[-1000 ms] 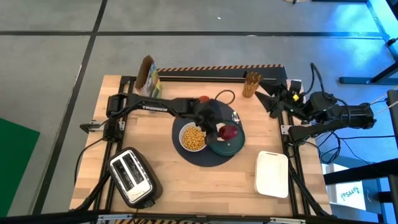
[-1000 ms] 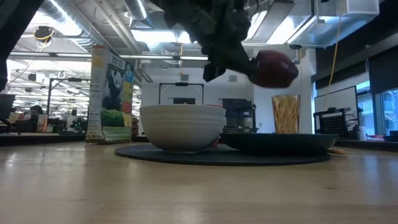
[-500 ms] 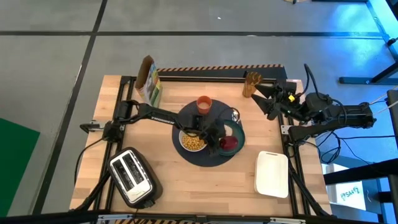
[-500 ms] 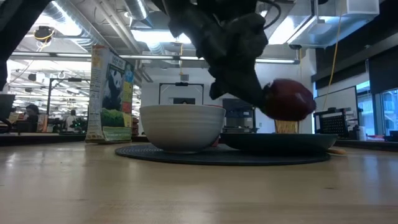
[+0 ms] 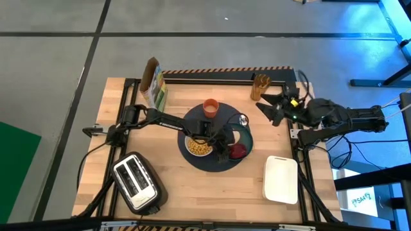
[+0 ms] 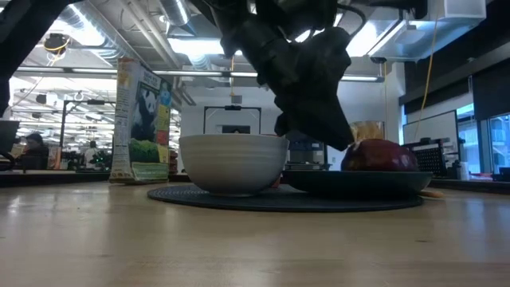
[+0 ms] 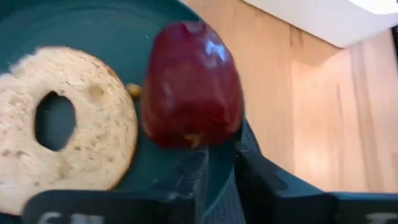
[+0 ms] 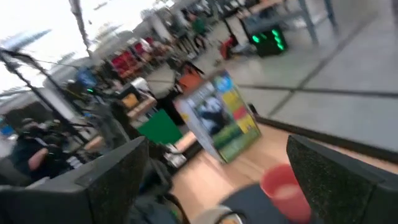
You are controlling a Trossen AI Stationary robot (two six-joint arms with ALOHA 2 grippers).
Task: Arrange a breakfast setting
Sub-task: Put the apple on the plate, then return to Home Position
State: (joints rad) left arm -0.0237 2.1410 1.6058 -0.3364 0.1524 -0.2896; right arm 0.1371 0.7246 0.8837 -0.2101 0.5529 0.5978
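Observation:
The round dark-grey mat (image 5: 204,164) carries the white bowl of yellow cereal (image 5: 198,146), the orange cup (image 5: 210,108) and the teal plate (image 5: 244,136). A spoon (image 5: 243,119) lies at the plate's far edge. The dark-red fruit (image 5: 238,151) sits on the plate beside the toasted ring (image 7: 62,124). My left gripper (image 5: 228,147) is low over the plate, shut at the fruit (image 6: 378,155). My right gripper (image 5: 264,110) is open and empty in the air to the right of the mat, pointing toward the cup (image 8: 283,186). My left gripper has its two nearly shut fingers (image 7: 199,168) at the fruit's stem end (image 7: 193,138). It slants down from the table's left. The fruit's underside rests on the plate (image 6: 319,182). The gripper itself hides whether the stem is still pinched.
A cereal box (image 5: 153,82) stands at the far left and a wooden holder (image 5: 259,86) at the far right. The silver toaster (image 5: 135,181) is at the near left. The white tray (image 5: 280,179) is at the near right.
My left gripper has come down and toward the table's near edge with the fruit. The fruit hung clear above the plate and now rests on it. The orange cup, hidden under the arm before, shows again. My right gripper has moved toward the table's left, nearer the mat.

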